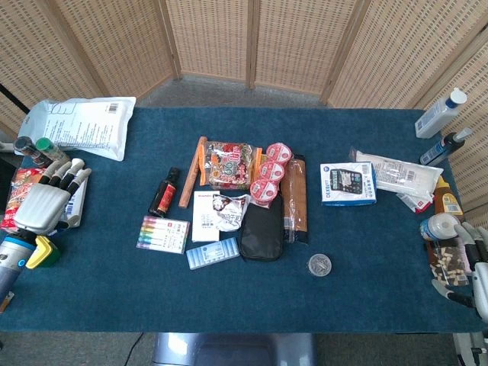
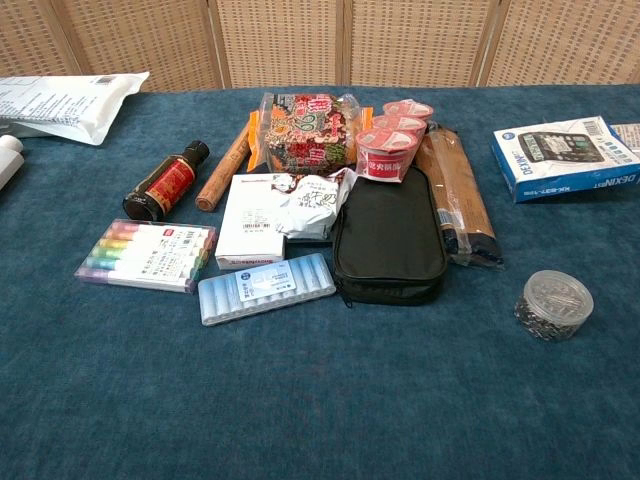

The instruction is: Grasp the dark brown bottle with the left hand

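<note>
The dark brown bottle (image 1: 164, 192) with a red label lies on its side on the blue cloth, left of the middle pile; the chest view shows the bottle (image 2: 166, 182) with its cap pointing to the far right. My left hand (image 1: 50, 197) hovers at the table's left edge, well left of the bottle, fingers spread and holding nothing. My right hand (image 1: 472, 263) sits at the lower right edge, partly cut off, fingers apart and holding nothing. Neither hand appears in the chest view.
A marker pack (image 1: 162, 234), a brown stick (image 1: 191, 183), a white box (image 1: 207, 216) and a snack bag (image 1: 229, 164) surround the bottle. A white bottle (image 1: 76, 200) and small items lie under my left hand. A black pouch (image 1: 262, 229) lies mid-table.
</note>
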Available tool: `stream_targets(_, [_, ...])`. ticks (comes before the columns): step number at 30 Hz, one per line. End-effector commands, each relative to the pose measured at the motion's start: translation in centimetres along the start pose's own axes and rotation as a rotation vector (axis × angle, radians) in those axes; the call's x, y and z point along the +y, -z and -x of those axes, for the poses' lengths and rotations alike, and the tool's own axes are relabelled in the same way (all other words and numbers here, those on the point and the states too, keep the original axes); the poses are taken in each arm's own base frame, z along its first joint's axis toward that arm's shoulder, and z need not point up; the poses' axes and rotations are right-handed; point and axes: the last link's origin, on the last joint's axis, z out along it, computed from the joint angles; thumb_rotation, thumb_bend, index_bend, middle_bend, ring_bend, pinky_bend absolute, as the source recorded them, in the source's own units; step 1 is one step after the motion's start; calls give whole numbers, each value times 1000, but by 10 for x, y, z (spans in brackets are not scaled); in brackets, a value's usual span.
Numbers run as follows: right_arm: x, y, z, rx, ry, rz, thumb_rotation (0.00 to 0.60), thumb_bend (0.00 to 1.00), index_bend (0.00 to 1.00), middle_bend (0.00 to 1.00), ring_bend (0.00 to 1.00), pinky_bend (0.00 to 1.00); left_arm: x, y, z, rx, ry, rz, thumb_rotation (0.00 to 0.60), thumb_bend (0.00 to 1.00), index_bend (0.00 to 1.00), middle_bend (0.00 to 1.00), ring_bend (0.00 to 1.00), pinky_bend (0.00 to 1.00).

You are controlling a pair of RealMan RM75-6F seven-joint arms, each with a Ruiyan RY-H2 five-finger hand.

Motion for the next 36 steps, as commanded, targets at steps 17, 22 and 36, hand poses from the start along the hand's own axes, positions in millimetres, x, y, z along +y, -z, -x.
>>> stream_targets(17, [14, 14, -13, 27, 2, 72, 600, 5, 0, 56, 0, 0, 91, -102, 42, 64, -250, 192, 600, 165, 0, 0, 0, 0])
stream_targets(22, [16, 18, -16, 27, -8, 79, 600, 6, 0, 56, 0, 0, 109, -112, 45, 125, -271, 238, 600, 165, 0, 0, 0, 0])
stream_targets(36, [20, 24, -19, 25, -30, 84, 600, 4, 0, 56, 0, 0, 148, -119, 62, 157, -236, 328, 600, 164, 0, 0, 0, 0])
